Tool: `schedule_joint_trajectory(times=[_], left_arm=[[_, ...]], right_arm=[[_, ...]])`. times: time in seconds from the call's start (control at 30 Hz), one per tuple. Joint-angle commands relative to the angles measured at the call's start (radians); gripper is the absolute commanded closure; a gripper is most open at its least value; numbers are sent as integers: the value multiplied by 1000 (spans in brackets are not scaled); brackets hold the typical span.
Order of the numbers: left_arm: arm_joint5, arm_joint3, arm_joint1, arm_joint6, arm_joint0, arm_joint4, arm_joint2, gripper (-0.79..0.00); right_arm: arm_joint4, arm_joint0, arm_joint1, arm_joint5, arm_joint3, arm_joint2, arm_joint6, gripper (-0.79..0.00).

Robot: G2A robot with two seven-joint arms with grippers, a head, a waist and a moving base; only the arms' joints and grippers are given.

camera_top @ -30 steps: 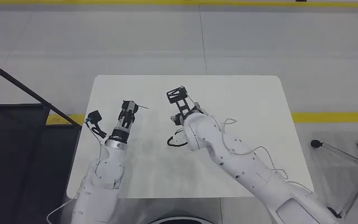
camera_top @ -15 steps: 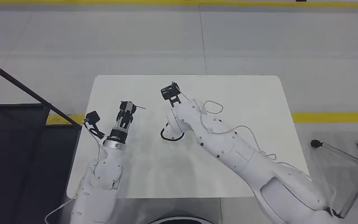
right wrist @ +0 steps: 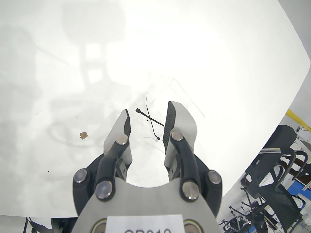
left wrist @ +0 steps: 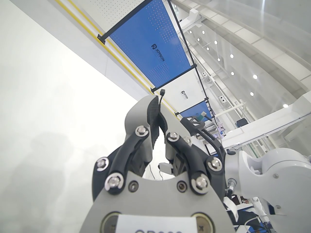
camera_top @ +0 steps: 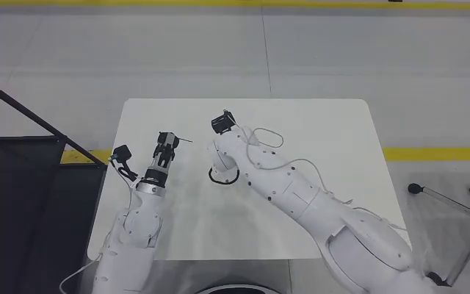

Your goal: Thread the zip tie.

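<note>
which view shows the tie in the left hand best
Left wrist view: the tie, pinched between the left hand's pads, head poking past the tips. Top view shows the tie as a thin sliver beside the hand. Right wrist view faces two loose ties.

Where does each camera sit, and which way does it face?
Top: overhead, facing down at the table; left arm and right arm show.
Left wrist: tilted up toward the ceiling; left tool grips a zip tie.
Right wrist: facing down at loose zip ties; right tool open.
Shared: top and left wrist show the zip tie.
</note>
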Motion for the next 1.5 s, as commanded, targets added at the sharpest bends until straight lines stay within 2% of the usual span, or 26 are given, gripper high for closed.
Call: schedule_joint_trajectory(times=[0.0,0.1,0.77,0.93,1.03,1.1,1.23,1.33,1.47], left_arm=[[0,0,0,0,0,0,0,0],[0,0,0,0,0,0,0,0],[0,0,0,0,0,0,0,0],[0,0,0,0,0,0,0,0],[0,0,0,0,0,0,0,0],[0,0,0,0,0,0,0,0],[0,0,0,0,0,0,0,0],[0,0,0,0,0,0,0,0],[0,0,0,0,0,0,0,0]], right_arm=[[4,5,-12,-5,22,0,4,-342],[0,15,-32,-16,61,-7,16,-357],[4,36,-133,-25,274,17,-64,-283],[-5,42,-150,-25,306,24,-71,-154],[-12,44,-159,-22,319,30,-76,-132],[-18,46,-163,-20,325,34,-80,-49],[-33,47,-170,-9,334,43,-88,-43],[-49,46,-173,6,332,51,-96,0],[-69,44,-173,12,325,63,-96,0]])
